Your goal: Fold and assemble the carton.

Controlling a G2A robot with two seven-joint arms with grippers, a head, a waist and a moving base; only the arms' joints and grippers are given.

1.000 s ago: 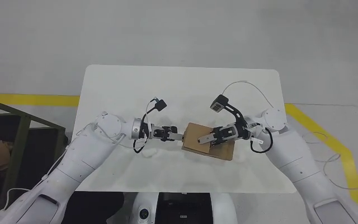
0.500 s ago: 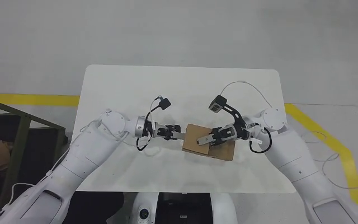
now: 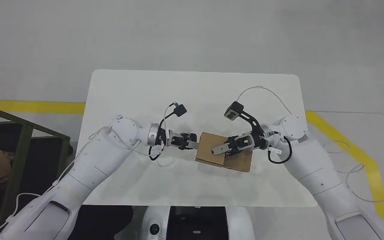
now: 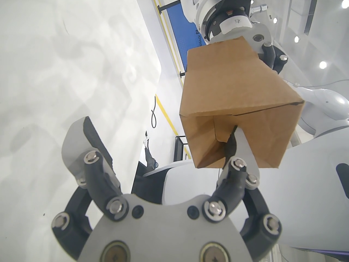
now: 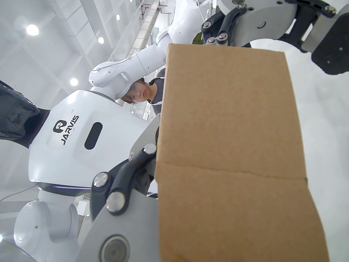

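Note:
A brown carton (image 3: 223, 152), partly folded into a sleeve, sits over the front middle of the white table (image 3: 180, 90). My right gripper (image 3: 223, 147) is shut on the carton's panel from the right; one finger (image 5: 143, 151) lies along the cardboard (image 5: 231, 137) and the other is hidden behind it. My left gripper (image 3: 192, 141) stands open at the carton's left end. One of its fingers (image 4: 240, 143) reaches into the open end of the carton (image 4: 234, 88), and the other finger (image 4: 87, 137) is out over bare table. The left gripper (image 5: 272, 9) also appears beyond the carton's far edge.
A thin white cable (image 3: 264, 90) loops over the table's back right part. Bare tabletop lies behind and to both sides of the carton. The table's front edge (image 3: 198, 206) runs close below the carton. Yellow floor tape (image 3: 42, 107) lines the floor.
My left gripper has slid right, closing the gap to the carton's left end. The right gripper and carton have stayed in place.

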